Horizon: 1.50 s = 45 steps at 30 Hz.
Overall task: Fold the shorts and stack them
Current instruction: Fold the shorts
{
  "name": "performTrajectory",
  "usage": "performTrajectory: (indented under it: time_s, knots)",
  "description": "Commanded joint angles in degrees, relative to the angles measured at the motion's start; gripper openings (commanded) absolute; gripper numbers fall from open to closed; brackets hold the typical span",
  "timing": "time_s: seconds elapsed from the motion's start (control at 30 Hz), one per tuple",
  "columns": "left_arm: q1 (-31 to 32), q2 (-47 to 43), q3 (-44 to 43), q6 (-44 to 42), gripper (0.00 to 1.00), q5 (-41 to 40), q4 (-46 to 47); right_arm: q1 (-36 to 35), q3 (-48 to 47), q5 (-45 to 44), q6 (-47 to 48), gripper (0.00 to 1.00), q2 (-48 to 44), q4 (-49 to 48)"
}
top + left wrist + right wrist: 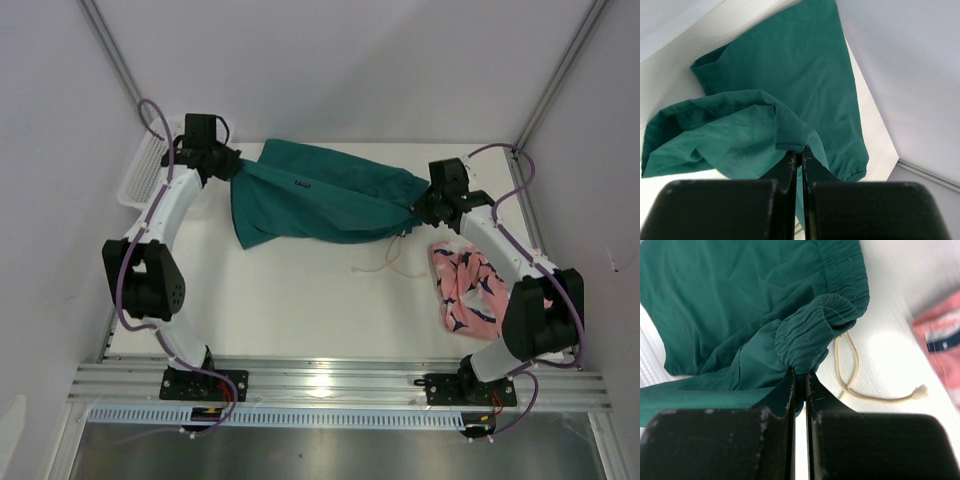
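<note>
You've got both grippers clamped on the teal shorts (320, 200). L gripper (799, 156) is pinched shut on a hemmed edge, w/ fabric bunched just above its tips. R gripper (800, 376) is pinched shut on the gathered elastic waistband, w/ the pale drawstring (852, 390) trailing loose on the table (300, 320) just on the near side of its fingers. The garment hangs stretched btwn the two sets of fingers, part lifted, part draped. Looks like the spread-out stage before the first fold, so most of the task is left. To do it well, move both arms together at the same height & pace, so the cloth btwn the tips is taut w/o pulling out of either pinch. The L bite looks thin, so go gentle there. Lay it flat before folding & don't trap the drawstring underneath. The pink shark-print shorts (468, 290) lie crumpled on the near side of the R fingers, apart from them; do them after. The mesh basket (140, 175) sits just outboard of the L fingers, so steer clear.
</note>
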State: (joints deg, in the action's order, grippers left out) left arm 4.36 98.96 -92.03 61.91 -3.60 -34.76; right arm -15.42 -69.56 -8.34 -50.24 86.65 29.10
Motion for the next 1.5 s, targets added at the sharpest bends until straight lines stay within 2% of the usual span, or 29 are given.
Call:
performTrajectory:
  time_s: [0.0,0.17,0.27,0.37,0.47,0.6,0.73,0.9,1.0,1.1,1.13,1.23,1.4,1.47]
  knots:
    - [-1.99,4.3,-7.88,-0.74,0.0,-2.38,4.53,3.54,-5.49,-1.42,1.9,0.0,4.47,0.08]
    - [-1.99,9.5,-13.61,-1.09,0.0,-3.26,4.96,6.01,-11.11,0.34,1.64,0.0,8.79,0.43]
    - [-1.99,8.8,-12.91,-1.26,0.0,-4.23,7.86,6.45,-11.65,1.65,1.72,0.0,9.68,-0.36]
    - [-1.99,8.19,-13.35,-1.44,0.0,-4.58,6.56,6.28,-11.13,3.77,2.86,0.0,9.15,-0.45]
    - [-1.99,3.98,-9.76,-1.35,0.0,-3.88,5.67,5.84,-7.8,5.78,3.04,0.0,6.44,-0.54]
    - [-1.99,-7.35,2.69,-0.57,0.0,-2.99,6.29,4.96,-0.42,9.37,2.6,0.0,-0.15,-1.42]
    - [-1.9,-23.93,13.34,-0.74,0.0,-4.31,5.5,2.51,6.53,10.19,2.69,0.0,-8.85,-0.02]
    - [-1.9,-36.36,20.03,-1.35,0.0,-4.93,1.02,-0.57,16.28,9.83,2.95,0.0,-19.93,3.67]
    - [-1.9,-41.47,23.37,-1.44,0.0,-4.58,0.66,-1.01,21.02,11.4,3.39,0.06,-25.99,5.7]
    - [-1.9,-43.15,25.75,-1.7,0.0,-5.72,1.54,-2.33,23.41,16.74,7.41,0.37,-29.17,4.92]
    - [-1.9,-42.89,25.5,-1.97,0.0,-5.98,1.37,-2.77,23.33,16.43,7.96,0.56,-29.35,5.52]
    - [-1.9,-40.6,24.53,-2.32,0.0,-6.34,0.66,-3.56,21.76,16.24,13.29,0.71,-29.08,6.06]
    - [-1.9,-38.58,24.0,-2.49,0.0,-7.39,1.63,-4.71,19.99,17.21,21.67,0.78,-28.47,6.93]
    - [-1.9,-37.44,23.74,-2.67,0.0,-8.35,1.19,-7.15,20.78,21.76,26.56,0.88,-28.64,5.27]
